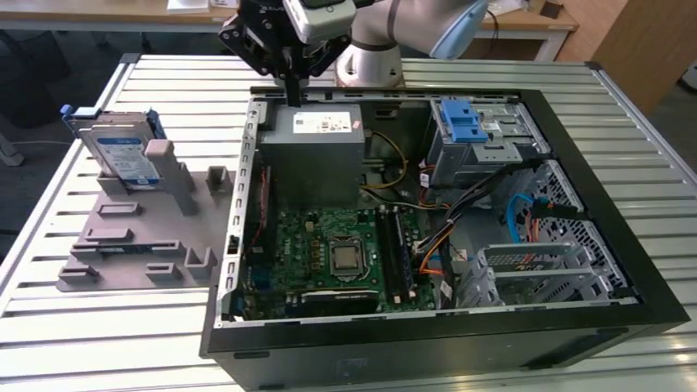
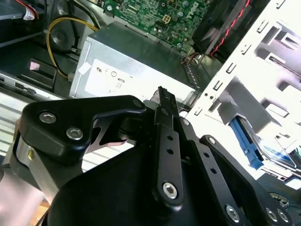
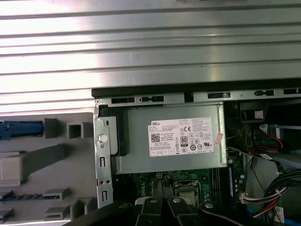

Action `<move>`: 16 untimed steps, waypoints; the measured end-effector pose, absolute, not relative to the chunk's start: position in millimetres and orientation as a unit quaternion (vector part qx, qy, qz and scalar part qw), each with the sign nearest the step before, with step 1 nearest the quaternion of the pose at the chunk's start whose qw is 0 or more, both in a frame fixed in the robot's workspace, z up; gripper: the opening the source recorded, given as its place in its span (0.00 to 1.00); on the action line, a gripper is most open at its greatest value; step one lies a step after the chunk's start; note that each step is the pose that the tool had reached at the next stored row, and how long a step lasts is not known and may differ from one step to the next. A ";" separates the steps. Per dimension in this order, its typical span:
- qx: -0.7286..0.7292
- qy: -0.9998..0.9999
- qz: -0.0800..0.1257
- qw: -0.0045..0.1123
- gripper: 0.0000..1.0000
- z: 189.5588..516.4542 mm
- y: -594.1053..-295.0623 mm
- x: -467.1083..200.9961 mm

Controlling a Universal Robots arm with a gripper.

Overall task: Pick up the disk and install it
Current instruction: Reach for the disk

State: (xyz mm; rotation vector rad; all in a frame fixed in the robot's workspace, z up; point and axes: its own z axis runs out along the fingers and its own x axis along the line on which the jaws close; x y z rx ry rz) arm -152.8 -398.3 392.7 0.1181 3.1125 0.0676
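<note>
The disk (image 1: 120,151) stands on edge in a grey holder (image 1: 136,237) on the exterior view's left, outside the computer case. It is silver-grey with a white-and-blue label and blue rails. One blue rail (image 3: 19,128) shows in the first wrist view, and the disk's rail (image 2: 247,141) shows in the second wrist view. My gripper (image 1: 294,94) hangs over the case's back wall, above the power supply (image 1: 316,147), well apart from the disk. Its two black fingers (image 2: 162,106) are pressed together with nothing between them.
The open computer case (image 1: 610,204) lies on a slatted metal table (image 1: 65,327). Inside are the motherboard (image 1: 338,253), the blue-latched drive cage (image 1: 468,122), loose cables (image 1: 523,212) and the power supply with a white sticker (image 3: 181,136).
</note>
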 end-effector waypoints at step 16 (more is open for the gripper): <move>0.038 0.999 0.022 0.013 0.11 391.4 -395.8 -187.8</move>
